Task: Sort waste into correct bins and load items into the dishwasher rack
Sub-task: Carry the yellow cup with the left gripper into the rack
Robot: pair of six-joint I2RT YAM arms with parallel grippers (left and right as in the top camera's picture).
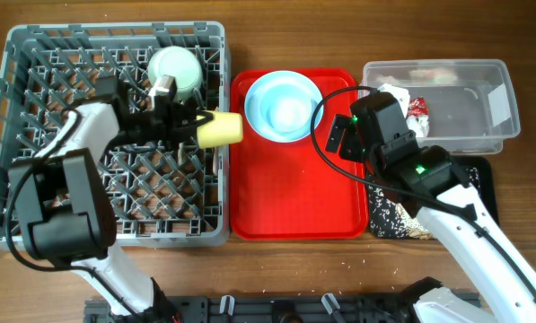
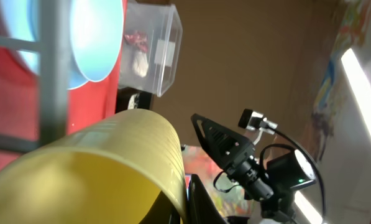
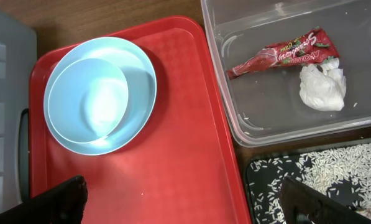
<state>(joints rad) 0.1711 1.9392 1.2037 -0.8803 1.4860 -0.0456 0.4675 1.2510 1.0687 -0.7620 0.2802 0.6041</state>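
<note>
Cup (image 1: 223, 128) clamped in left claw (image 1: 198, 126); right claw (image 3: 182, 183) spread.

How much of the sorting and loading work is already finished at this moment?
Done: the wrapper and tissue wad lie in the clear tub, crumbs are in the black tray, and one bowl sits in the rack. In hand: the left jaws hold the yellow cup at the rack's edge. Left: the second bowl and plate on the red tray. The right jaws are open and empty.

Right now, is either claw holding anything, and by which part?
The left claw grips the yellow cup, lying sideways, at one end, apparently the rim. The right claw is open and empty.
</note>
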